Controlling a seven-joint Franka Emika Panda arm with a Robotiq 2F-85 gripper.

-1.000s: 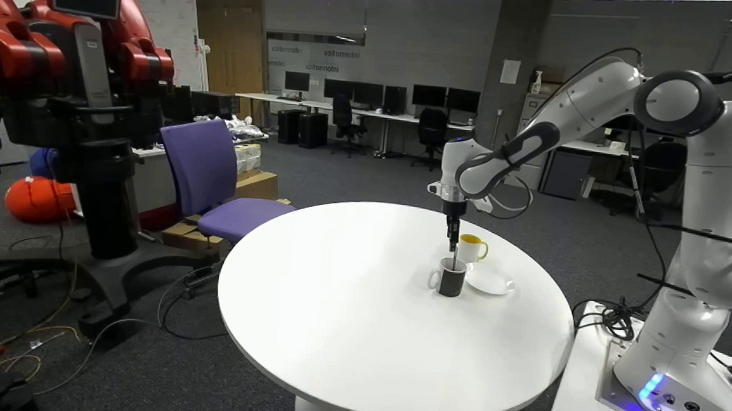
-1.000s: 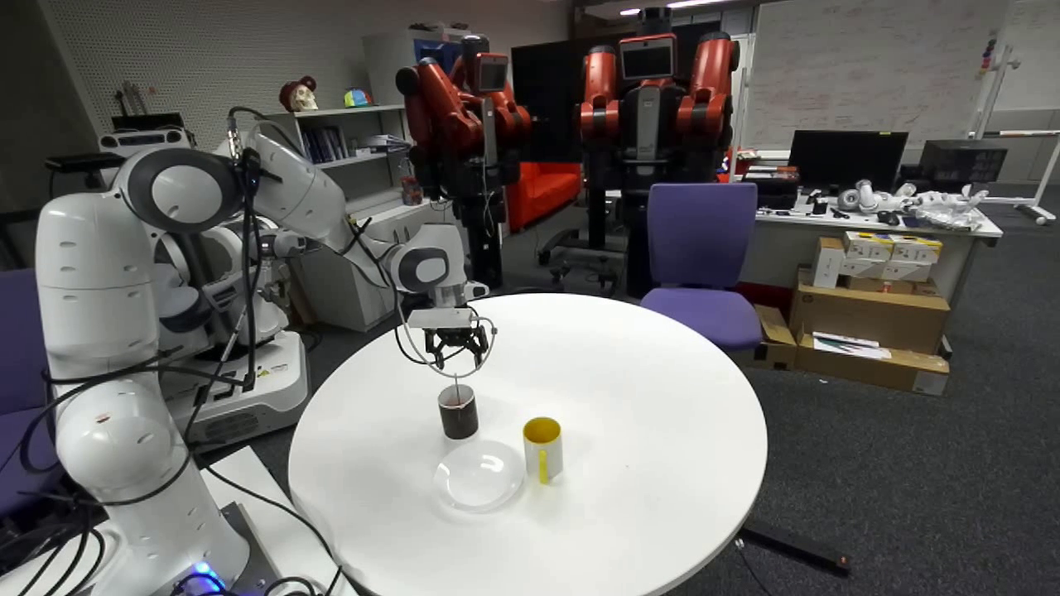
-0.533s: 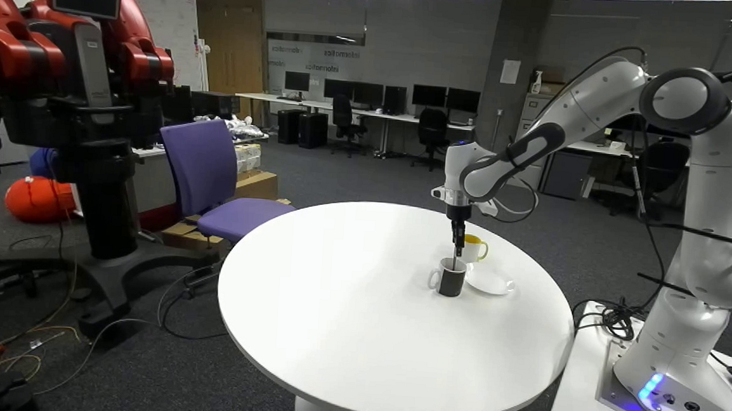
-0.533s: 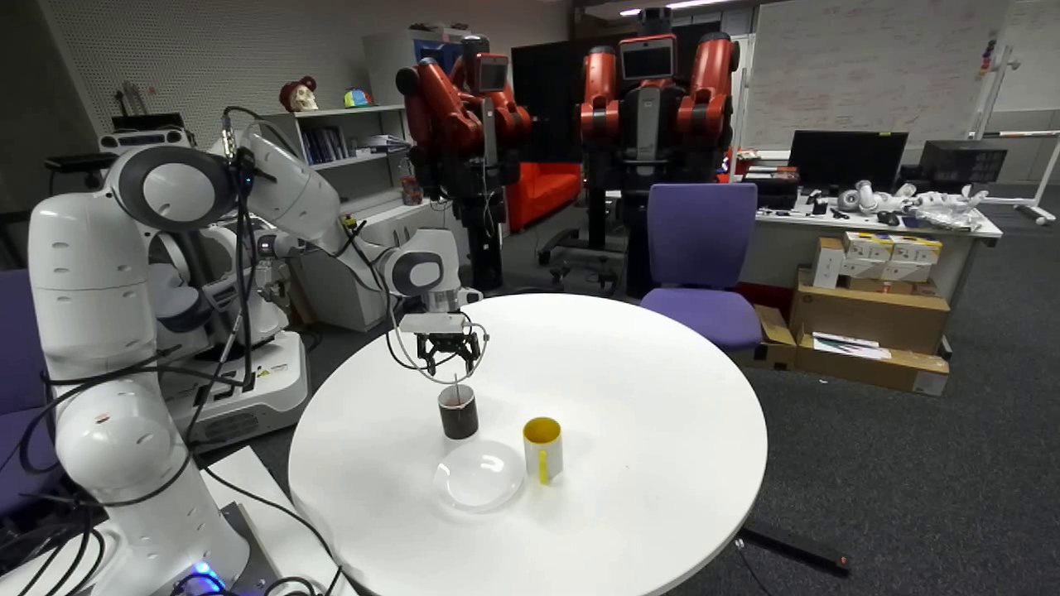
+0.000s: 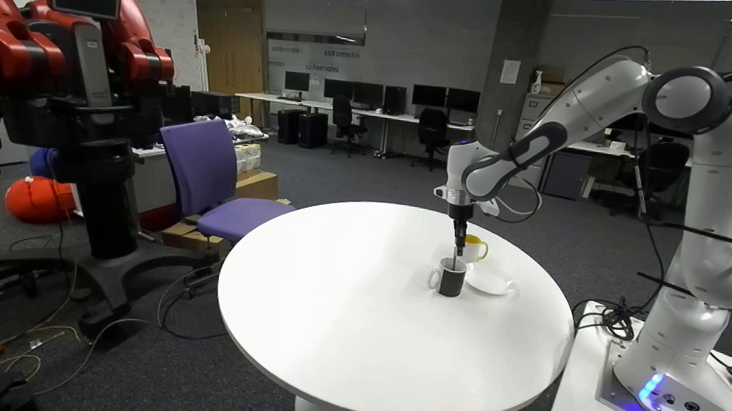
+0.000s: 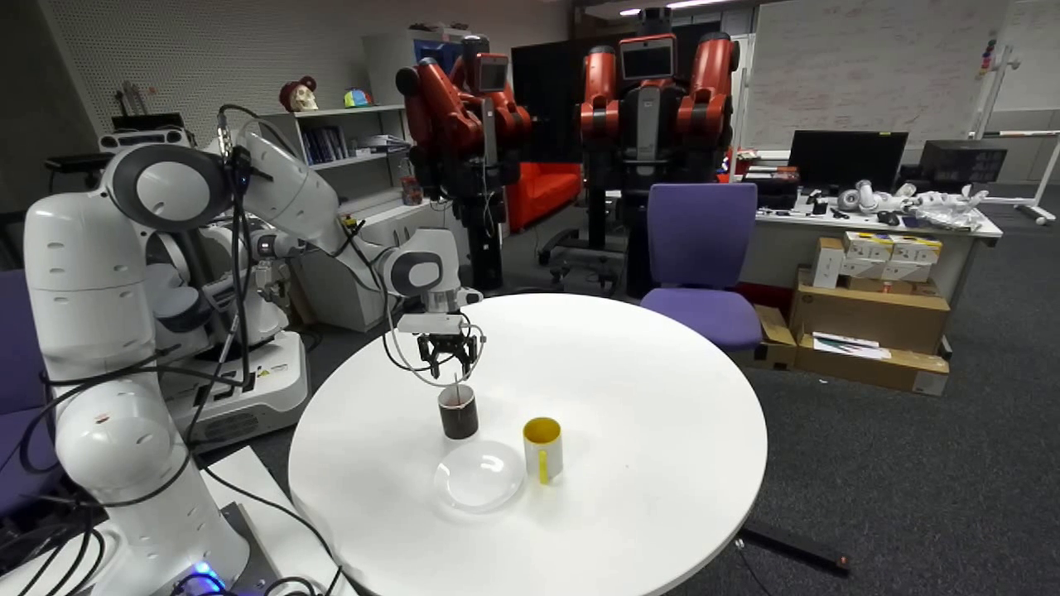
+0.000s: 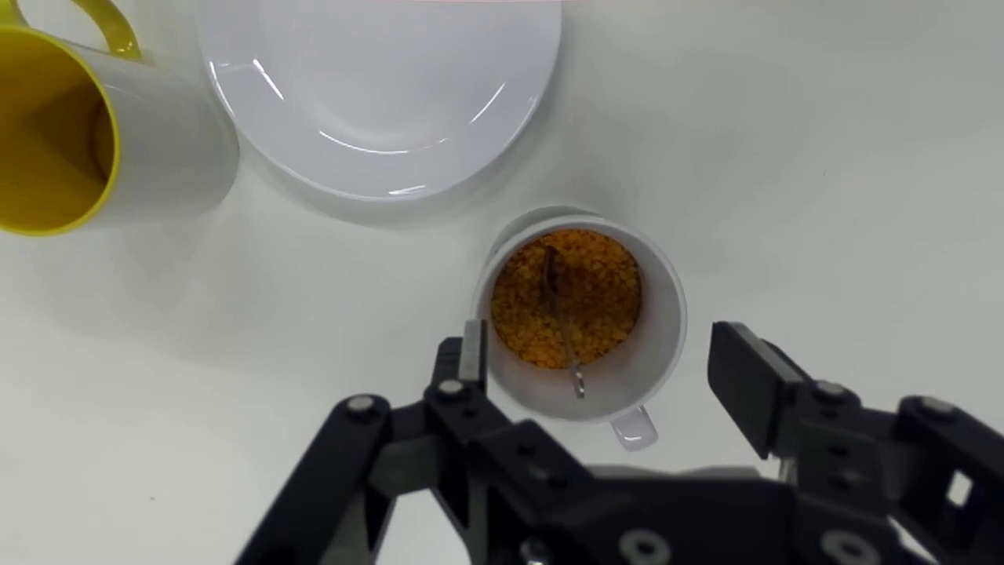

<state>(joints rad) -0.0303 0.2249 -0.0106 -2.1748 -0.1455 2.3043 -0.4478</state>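
My gripper [image 7: 600, 357] is open with nothing between its fingers. It points down just above a dark mug with a white inside [image 7: 627, 388], also in both exterior views [image 5: 451, 283] [image 6: 460, 420]. The mug stands upright and holds orange grains [image 7: 600, 314]. A thin metal spoon [image 7: 571, 353] leans in it, its handle end above the rim [image 6: 456, 382]. In the wrist view the handle end appears between the two fingers, nearer the left one, touching neither. A white plate [image 7: 376, 94] and a white mug with yellow inside and handle [image 7: 172, 149] stand close by.
All stand on a round white table [image 5: 334, 311]. The plate [image 6: 479, 478] lies beside the dark mug and the yellow-handled mug [image 6: 534, 455]. A purple chair [image 6: 700, 248] stands at the table's edge. Red robots [image 6: 650, 108] stand beyond. Cables [image 6: 244, 273] hang along the arm.
My gripper has moved slightly down and toward the robot base, with most of the motion in the earlier half second. It has started closing. The mugs, spoon and plate have not visibly moved.
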